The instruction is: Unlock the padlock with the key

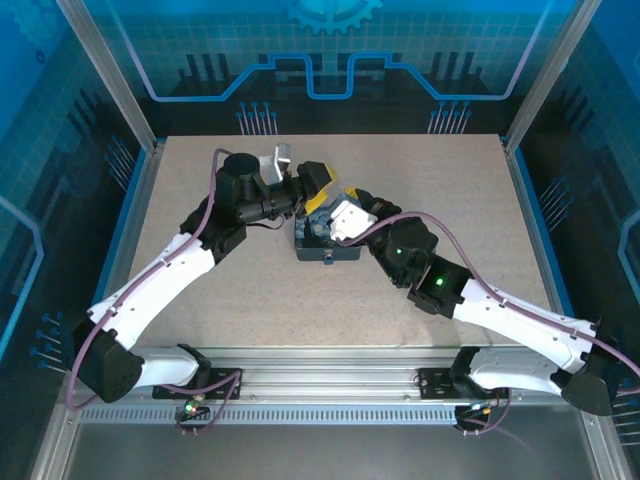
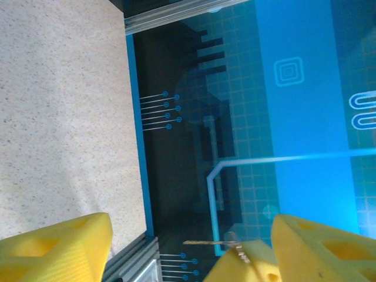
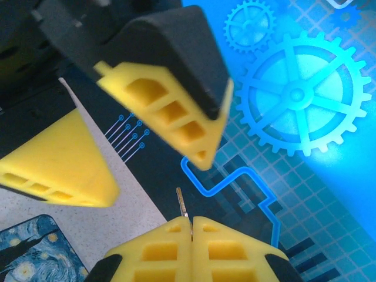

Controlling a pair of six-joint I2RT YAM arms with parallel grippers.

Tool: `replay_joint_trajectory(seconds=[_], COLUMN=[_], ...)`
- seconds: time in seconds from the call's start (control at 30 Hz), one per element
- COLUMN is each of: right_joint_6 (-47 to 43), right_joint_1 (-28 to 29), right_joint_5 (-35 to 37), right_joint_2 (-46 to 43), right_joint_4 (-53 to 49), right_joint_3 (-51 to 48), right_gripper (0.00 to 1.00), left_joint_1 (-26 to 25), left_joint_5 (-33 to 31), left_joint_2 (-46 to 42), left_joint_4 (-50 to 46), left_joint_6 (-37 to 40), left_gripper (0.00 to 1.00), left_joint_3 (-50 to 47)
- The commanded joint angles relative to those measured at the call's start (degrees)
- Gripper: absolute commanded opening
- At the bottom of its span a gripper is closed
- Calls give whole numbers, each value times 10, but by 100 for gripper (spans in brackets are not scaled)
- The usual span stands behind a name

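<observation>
**Right tool** point(image 3: 191, 223): the two yellow ribbed fingers sit pressed together at the bottom of the right wrist view. They are clamped on the tiny thin brass-coloured metal key point(image 3: 183, 202). The key shaft projects straight out past the fingertips, its long axis in line with the fingers. The tip aims at the blue gear-patterned wall.

**Left tool** point(image 2: 192, 220): the yellow fingers stand wide apart and grip nothing. In the left wrist view the key crosses the lower part of that gap, lying crosswise to the left fingers. It is close to one finger and well apart from the other. In the right wrist view the key touches neither left finger.

**Position:** in the top external view both tools meet above the rectangular dark-blue tin with the swirly night-sky painting point(image 1: 322, 252). The tin rests near the centre of the speckled beige counter point(image 1: 250, 290).

**Padlock:** the tiny bluish-silver metal padlock hangs at the front centre of the tin's near edge.

**Assessment:** the key is secured and insertion is not yet begun. The padlock sits at the tin's near edge; it lies below and behind the key tip. The right wrist would then need to turn the shaft toward the keyhole. The right arm carries the key, and the left tool is free to steady the lock. The thin key may pivot in the grip under side load.
</observation>
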Motion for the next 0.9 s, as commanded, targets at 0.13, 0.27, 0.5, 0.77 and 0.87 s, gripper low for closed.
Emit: replay_joint_trajectory(seconds=[0.13,0.27,0.5,0.77,0.87], right_joint_6=[0,2,4,6,13], right_joint_1=[10,10,11,12,12], right_joint_5=[11,12,12,13,14], right_joint_2=[16,20,20,20,19], right_joint_4=[24,28,25,22,19], right_joint_3=[-5,-4,-5,-6,-5], right_gripper=[0,0,0,0,0], left_joint_1=[-9,-11,-11,-11,-11], left_joint_5=[19,21,26,26,25], left_joint_2=[13,15,18,17,16], left_joint_4=[25,25,28,28,24], left_joint_6=[-16,-18,-19,-14,-10], left_gripper=[59,48,26,0,0], left_joint_3=[22,22,19,17,18])
